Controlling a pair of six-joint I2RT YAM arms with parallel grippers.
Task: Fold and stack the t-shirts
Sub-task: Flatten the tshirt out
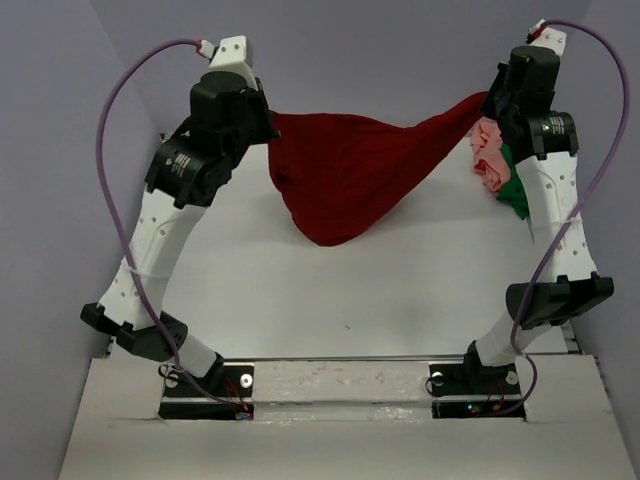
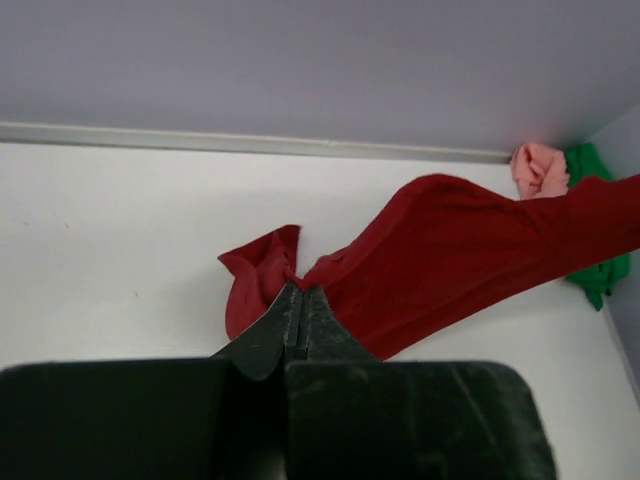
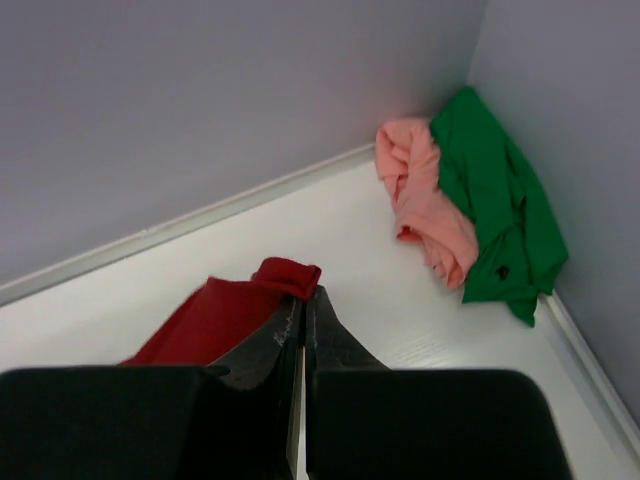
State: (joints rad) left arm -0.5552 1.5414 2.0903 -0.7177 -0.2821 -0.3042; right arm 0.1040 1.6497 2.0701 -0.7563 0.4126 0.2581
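T-shirt [image 1: 340, 180] strung between left claw [image 2: 298, 305] and right claw [image 3: 303, 305], over far half of tabletop [image 1: 300, 290]. Second t-shirt [image 3: 425, 195] and third t-shirt [image 3: 495, 210] heaped in far right corner, touching; second on left, third nearer right edge.

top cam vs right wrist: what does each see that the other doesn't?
Top only: the left arm and right arm, with the red shirt strung between them, sagging. Right wrist only: the right hand pinched shut on a corner of that shirt. Both: the red shirt, plus the pink shirt and green shirt bunched in the right corner.
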